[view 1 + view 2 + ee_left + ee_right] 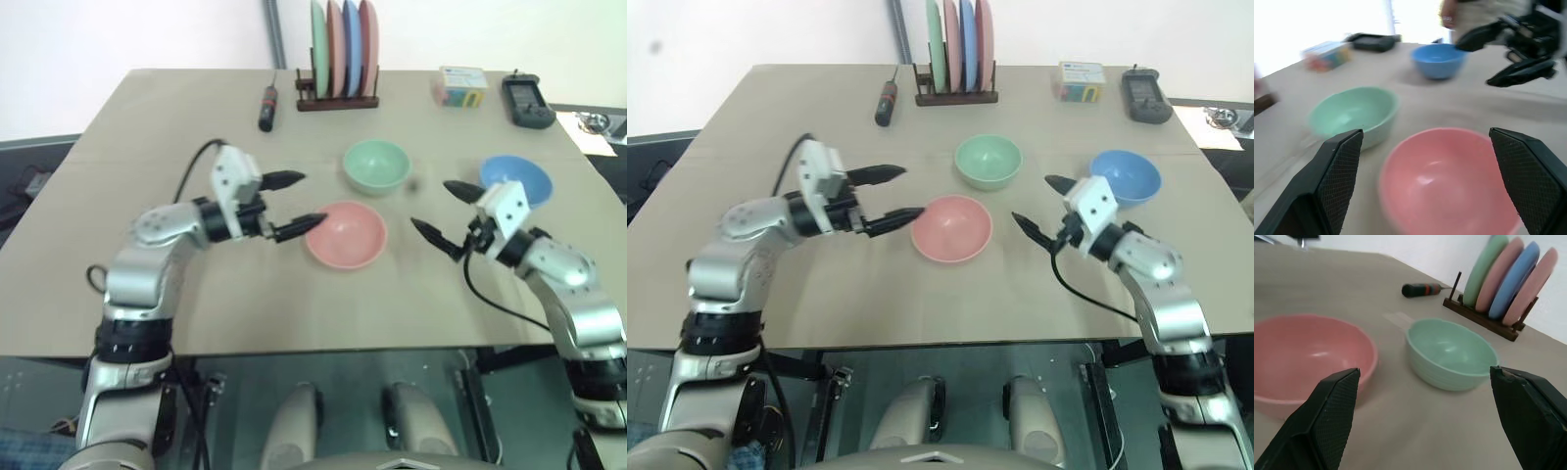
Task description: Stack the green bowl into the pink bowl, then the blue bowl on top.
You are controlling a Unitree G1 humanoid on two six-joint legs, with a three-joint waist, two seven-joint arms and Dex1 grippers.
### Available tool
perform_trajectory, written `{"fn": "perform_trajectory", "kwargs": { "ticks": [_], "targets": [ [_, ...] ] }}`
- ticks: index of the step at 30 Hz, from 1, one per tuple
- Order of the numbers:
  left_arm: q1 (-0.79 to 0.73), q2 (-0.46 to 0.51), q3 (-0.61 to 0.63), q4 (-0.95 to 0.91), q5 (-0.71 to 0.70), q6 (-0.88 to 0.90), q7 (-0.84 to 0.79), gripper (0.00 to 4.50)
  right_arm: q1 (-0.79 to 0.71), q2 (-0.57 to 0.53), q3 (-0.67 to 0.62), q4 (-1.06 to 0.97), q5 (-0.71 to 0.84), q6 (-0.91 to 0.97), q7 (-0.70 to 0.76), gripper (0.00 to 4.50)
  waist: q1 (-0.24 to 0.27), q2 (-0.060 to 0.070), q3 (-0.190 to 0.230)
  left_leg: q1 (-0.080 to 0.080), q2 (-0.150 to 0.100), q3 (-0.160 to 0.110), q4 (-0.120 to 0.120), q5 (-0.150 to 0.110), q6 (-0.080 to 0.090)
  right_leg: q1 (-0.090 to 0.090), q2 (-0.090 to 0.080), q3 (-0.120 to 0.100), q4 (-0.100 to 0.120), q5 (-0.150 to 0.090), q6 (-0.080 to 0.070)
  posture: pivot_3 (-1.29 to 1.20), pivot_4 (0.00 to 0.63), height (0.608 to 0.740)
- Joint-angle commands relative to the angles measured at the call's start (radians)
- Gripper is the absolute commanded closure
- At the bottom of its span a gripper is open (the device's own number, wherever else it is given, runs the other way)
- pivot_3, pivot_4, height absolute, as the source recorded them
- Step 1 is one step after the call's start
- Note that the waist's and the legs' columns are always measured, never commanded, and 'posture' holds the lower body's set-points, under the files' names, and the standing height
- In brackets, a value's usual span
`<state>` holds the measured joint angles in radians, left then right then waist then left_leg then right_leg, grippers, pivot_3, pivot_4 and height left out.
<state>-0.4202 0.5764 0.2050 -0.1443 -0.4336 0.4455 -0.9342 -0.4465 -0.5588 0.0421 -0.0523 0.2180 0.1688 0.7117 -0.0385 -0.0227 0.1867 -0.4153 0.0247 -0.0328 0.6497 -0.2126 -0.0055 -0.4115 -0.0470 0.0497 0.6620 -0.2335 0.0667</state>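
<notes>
Nothing is stacked yet: all three bowls sit apart and upright on the tan table point(147, 117), each empty. The small round salmon-pink plastic bowl point(346, 234) lies nearest me, in the middle; the small round pale mint-green plastic bowl point(376, 165) sits just beyond it, near but not touching; the small round sky-blue plastic bowl point(515, 180) is off to my right, well apart from the other two. My left gripper point(291, 204) hovers just beside the pink bowl's left rim, fingers spread wide and holding nothing. My right gripper point(446, 213) hangs between the pink and blue bowls, fingers likewise spread and empty, pointing toward the green bowl. I judge both steps remain: green into pink, then blue on top
</notes>
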Motion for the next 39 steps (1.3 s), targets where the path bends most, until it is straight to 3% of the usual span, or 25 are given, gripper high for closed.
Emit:
{"fn": "perform_trajectory", "kwargs": {
  "ticks": [1,5,11,21,28,31,32,39],
  "targets": [
    [0.114,-0.011,0.153,-0.082,-0.039,-0.017,0.114,0.10,-0.181,-0.024,0.104,0.249,-0.165,-0.178,0.057,0.05,-0.006,0.000,0.000,0.000,0.000,0.001,0.000,0.000,0.000,0.000,0.000,0.000,0.000,0.000,0.000,0.00,0.150,0.740],
    [0.241,-0.062,0.259,-0.177,-0.055,-0.033,0.250,0.10,-0.412,0.000,0.240,0.626,-0.357,-0.437,0.062,0.05,-0.004,0.000,0.001,0.000,0.000,0.001,-0.002,0.000,0.000,-0.001,0.000,0.001,-0.001,0.000,0.000,0.00,0.150,0.740],
    [0.437,-0.153,0.307,-0.366,-0.089,-0.077,0.350,0.10,-0.655,0.102,0.319,1.024,-0.484,-0.636,0.023,0.05,0.001,-0.001,0.001,-0.001,-0.002,0.000,-0.002,0.000,0.000,0.000,-0.003,0.000,-0.002,0.000,-0.001,0.00,0.150,0.740],
    [0.611,-0.251,0.318,-0.530,-0.094,-0.143,0.481,0.10,-0.826,0.220,0.415,1.313,-0.663,-0.692,-0.043,0.05,-0.002,-0.001,0.001,0.001,-0.001,-0.001,-0.003,0.000,0.000,0.000,-0.002,-0.001,0.000,0.000,-0.002,0.00,0.150,0.740],
    [0.681,-0.286,0.293,-0.571,-0.085,-0.186,0.525,0.00,-0.849,0.251,0.417,1.355,-0.703,-0.690,-0.069,2.75,-0.006,-0.001,0.001,0.001,-0.001,0.001,-0.004,0.000,-0.001,-0.001,-0.002,0.001,-0.001,0.000,-0.001,0.00,0.150,0.740],
    [0.681,-0.277,0.292,-0.566,-0.089,-0.193,0.532,0.00,-0.852,0.250,0.414,1.360,-0.714,-0.694,-0.071,4.29,-0.005,0.000,0.001,0.001,-0.001,0.000,-0.004,0.000,0.000,-0.001,-0.001,0.000,-0.001,0.000,-0.002,0.00,0.150,0.740],
    [0.680,-0.273,0.291,-0.562,-0.089,-0.195,0.533,0.00,-0.853,0.248,0.414,1.360,-0.719,-0.696,-0.072,4.47,-0.005,0.000,0.001,0.001,-0.001,0.000,-0.003,0.000,0.000,-0.001,-0.001,0.000,-0.001,0.000,-0.002,0.00,0.150,0.740],
    [0.636,-0.238,0.262,-0.515,-0.085,-0.201,0.517,0.00,-0.861,0.217,0.383,1.330,-0.697,-0.748,-0.045,4.47,-0.005,0.000,0.001,0.001,-0.001,0.000,-0.004,0.000,-0.001,-0.001,-0.001,0.001,-0.001,0.000,-0.001,0.00,0.150,0.740]
  ]
}}
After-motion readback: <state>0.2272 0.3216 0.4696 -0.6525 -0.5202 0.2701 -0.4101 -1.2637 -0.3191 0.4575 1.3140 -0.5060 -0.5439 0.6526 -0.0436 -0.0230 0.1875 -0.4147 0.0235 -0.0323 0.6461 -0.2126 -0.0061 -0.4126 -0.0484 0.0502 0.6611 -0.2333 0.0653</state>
